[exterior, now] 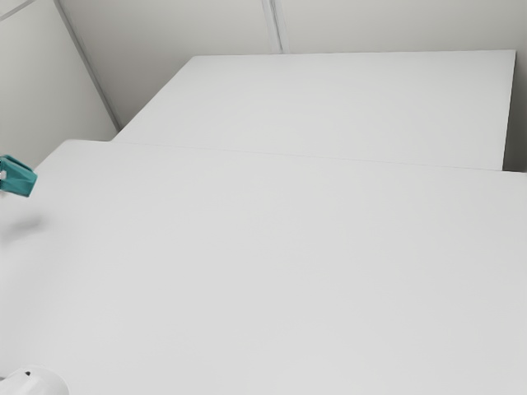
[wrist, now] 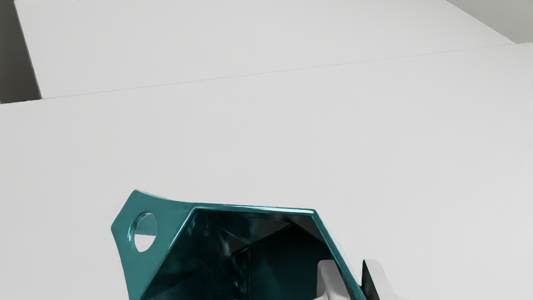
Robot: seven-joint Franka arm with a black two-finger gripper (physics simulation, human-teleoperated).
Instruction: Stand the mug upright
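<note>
At the exterior view's left edge, a small pale part of my gripper shows against the teal mug, which hangs above the table with a soft shadow below it. The wrist view has the faceted mug with its open mouth toward the camera and its holed handle on the side away from the fingers. My gripper is shut on the mug's wall, one finger inside the mouth and the other outside. The mug's base is hidden, and its exact tilt is hard to tell.
The white table spreads below the mug, with another white surface adjoining its far edge. A rounded white part stands at the exterior view's bottom left corner. Pale walls rise behind.
</note>
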